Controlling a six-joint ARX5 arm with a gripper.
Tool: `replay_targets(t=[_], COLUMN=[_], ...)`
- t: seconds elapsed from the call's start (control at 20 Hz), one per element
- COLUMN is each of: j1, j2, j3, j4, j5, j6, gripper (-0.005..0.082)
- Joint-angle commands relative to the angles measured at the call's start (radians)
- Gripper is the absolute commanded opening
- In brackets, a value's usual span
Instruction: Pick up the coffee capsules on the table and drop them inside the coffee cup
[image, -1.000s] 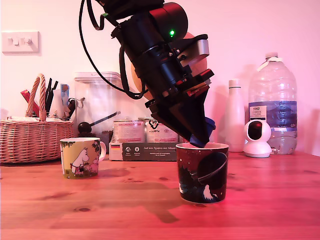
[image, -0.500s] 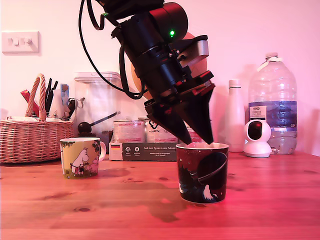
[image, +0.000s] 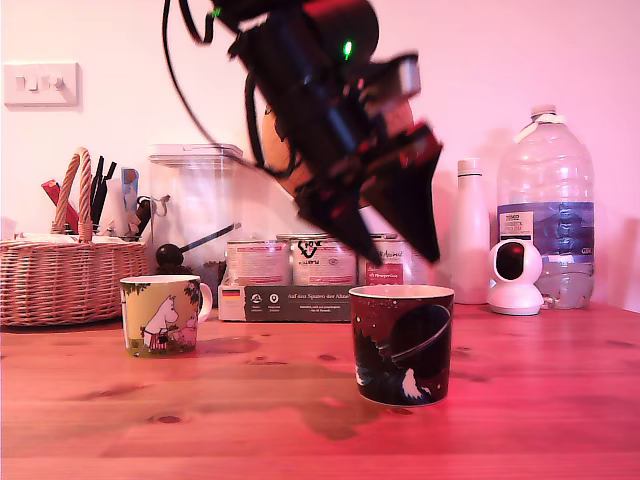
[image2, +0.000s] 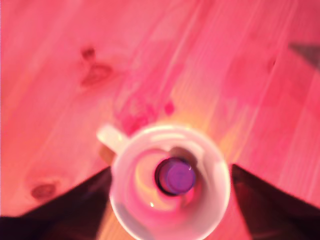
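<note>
End effector (image: 390, 240) wide open w/ nothing held, above dark mug (image: 402, 343), blue capsule (image2: 175, 176) inside

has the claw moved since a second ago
Yes. The claw has risen clear of the dark mug's rim, open, with the capsule left inside.

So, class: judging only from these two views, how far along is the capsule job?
Done: one dark capsule lies at the bottom of the dark mug, seen in the wrist view. In hand: nothing; the tool hangs open and empty above the mug's rim. Left: unclear. No other capsule shows on the wooden table or in the mug, and the smaller cartoon mug's inside is hidden.
</note>
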Motion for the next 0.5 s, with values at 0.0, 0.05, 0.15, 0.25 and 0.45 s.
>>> replay_targets(t=[0.0,0.05,0.15,0.25,0.45], j1=[-0.003,-0.003,-0.003,-0.003,-0.003], j2=[0.014,0.014,0.011,0.003,-0.04], j3=[0.016,0.024,0.028,0.028,0.027], j4=[-0.021,-0.031,-0.037,-0.04,-0.014], j5=[0.011,0.024,0.043,0.045,0.06], j6=[0.008,0.008,0.016,0.016,0.015], gripper=[0.031,0.0172,-0.0028,-0.0019,-0.0019])
